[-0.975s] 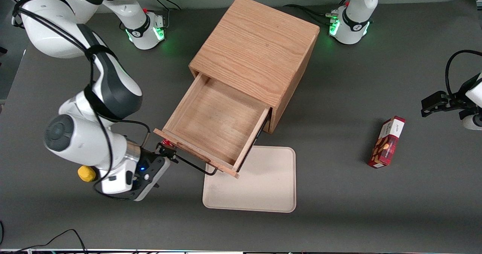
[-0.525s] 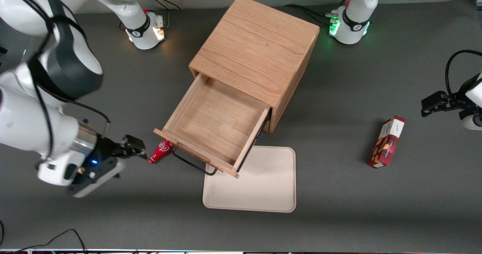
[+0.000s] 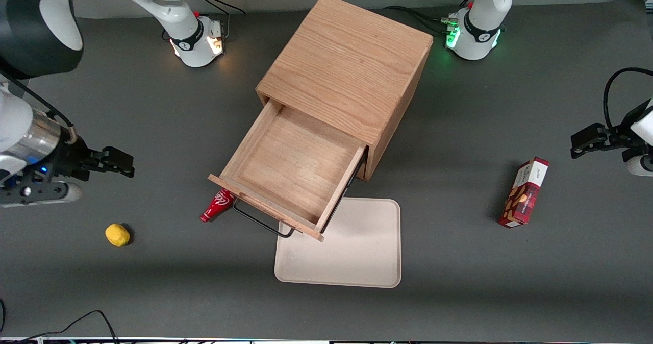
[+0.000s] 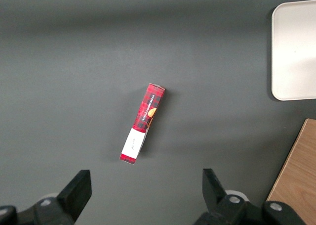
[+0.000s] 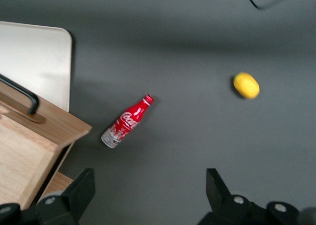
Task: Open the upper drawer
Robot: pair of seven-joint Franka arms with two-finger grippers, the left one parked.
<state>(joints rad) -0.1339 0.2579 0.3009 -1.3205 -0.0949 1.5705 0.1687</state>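
The upper drawer (image 3: 293,168) of the oak cabinet (image 3: 347,68) stands pulled far out, an empty wooden tray with a thin black wire handle (image 3: 260,224) on its front. It also shows in the right wrist view (image 5: 29,146), with its handle (image 5: 22,94). My gripper (image 3: 120,164) is open and empty, raised above the table toward the working arm's end, well apart from the drawer. Its fingers (image 5: 79,190) are spread wide over bare table. The bottom drawer is hidden under the upper one.
A red cola bottle (image 3: 217,206) lies on the table beside the drawer front. A yellow lemon-like thing (image 3: 117,235) lies nearer the front camera than my gripper. A cream tray (image 3: 357,262) lies under the drawer's front corner. A red snack box (image 3: 524,192) lies toward the parked arm's end.
My gripper has left the drawer handle and pulled away toward the working arm's end and upward. The drawer stays open as before. The cola bottle and the yellow thing are now uncovered.
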